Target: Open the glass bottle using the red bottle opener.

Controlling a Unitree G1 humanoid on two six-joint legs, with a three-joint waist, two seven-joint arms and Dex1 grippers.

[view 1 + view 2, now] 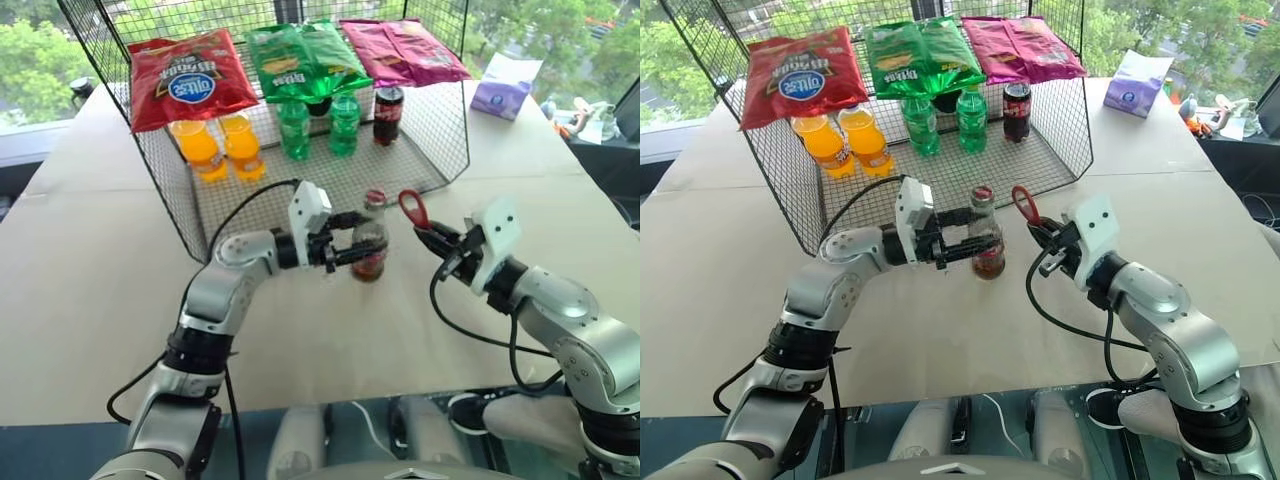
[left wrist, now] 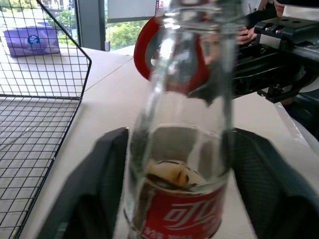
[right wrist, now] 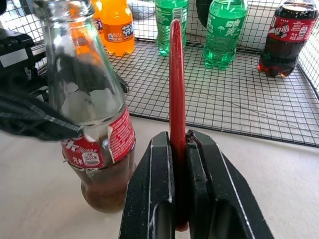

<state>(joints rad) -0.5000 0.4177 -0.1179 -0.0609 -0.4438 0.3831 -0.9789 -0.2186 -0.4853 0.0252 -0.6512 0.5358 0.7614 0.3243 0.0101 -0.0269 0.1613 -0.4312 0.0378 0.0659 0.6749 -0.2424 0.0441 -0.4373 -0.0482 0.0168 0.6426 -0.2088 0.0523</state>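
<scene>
Gripping the small clear glass bottle of cola, the left gripper faces the right gripper, clamped on the flat red bottle opener.

Silver-grey jointed arms with black cables end in white-housed wrists and seemingly rubbery black gripper fingers.

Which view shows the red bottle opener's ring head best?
Left eye view: the red bottle opener shows its oval ring face-on, beside the glass bottle. Right wrist view shows it edge-on in the right hand; left wrist view, blurred through glass.
</scene>
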